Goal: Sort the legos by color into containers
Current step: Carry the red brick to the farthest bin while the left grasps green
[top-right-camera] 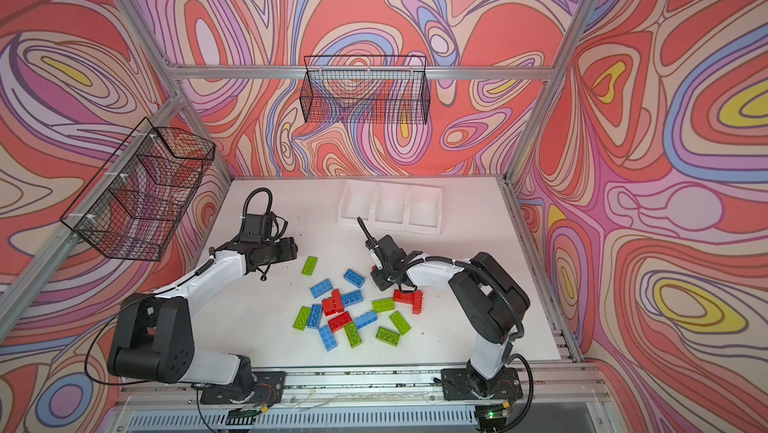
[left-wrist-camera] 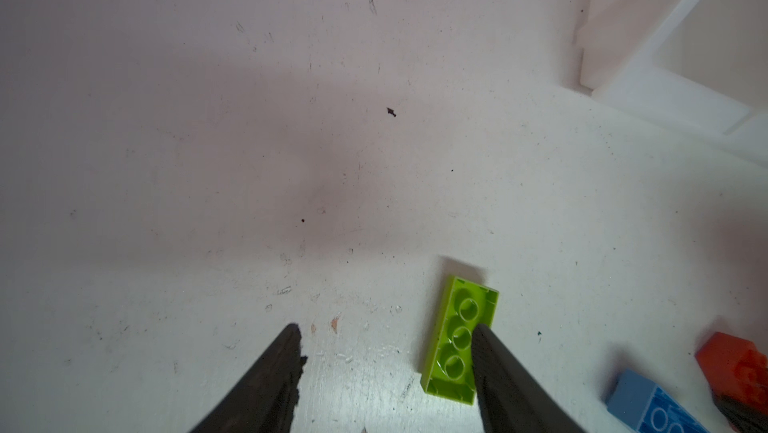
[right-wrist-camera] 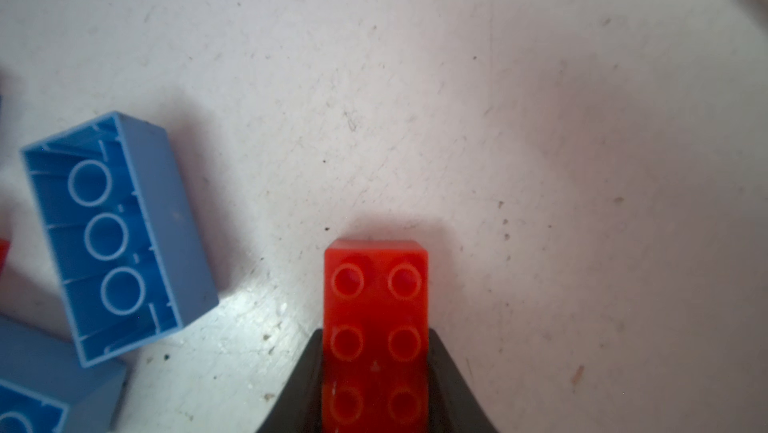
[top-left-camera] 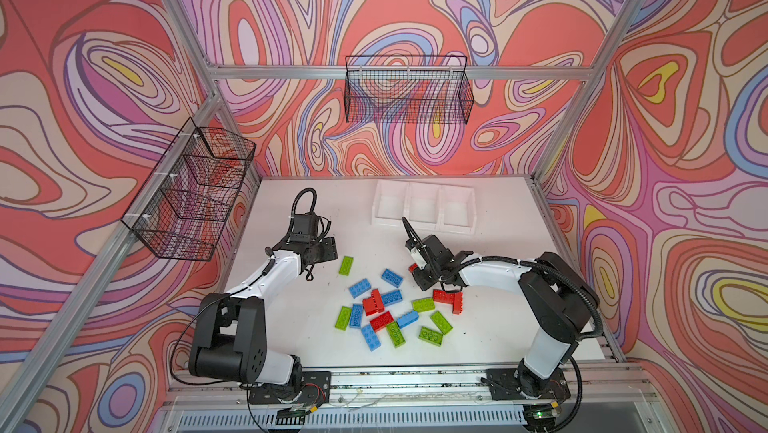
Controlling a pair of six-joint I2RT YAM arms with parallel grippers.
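desk (left-wrist-camera: 208, 161): white, matt, scratched and speckled with dark specks
red brick (right-wrist-camera: 376, 285): smooth plastic, faint sheen
blue brick (right-wrist-camera: 166, 210): smooth plastic, satin sides, ribbed hollow inside
green brick (left-wrist-camera: 451, 343): glossy plastic
bins (top-left-camera: 420, 225): smooth white plastic, slightly see-through
baskets (top-left-camera: 409, 96): thin black wire mesh
frame (top-left-camera: 291, 71): bare silvery metal, dull
walls (top-left-camera: 415, 3): matt printed swirls
left hand (left-wrist-camera: 384, 333): matt black fingers (left-wrist-camera: 266, 385), one edge rough and chipped
right hand (right-wrist-camera: 375, 333): matt black fingers (right-wrist-camera: 449, 377), smooth
arms (top-left-camera: 274, 275): glossy white shells, matt black joints
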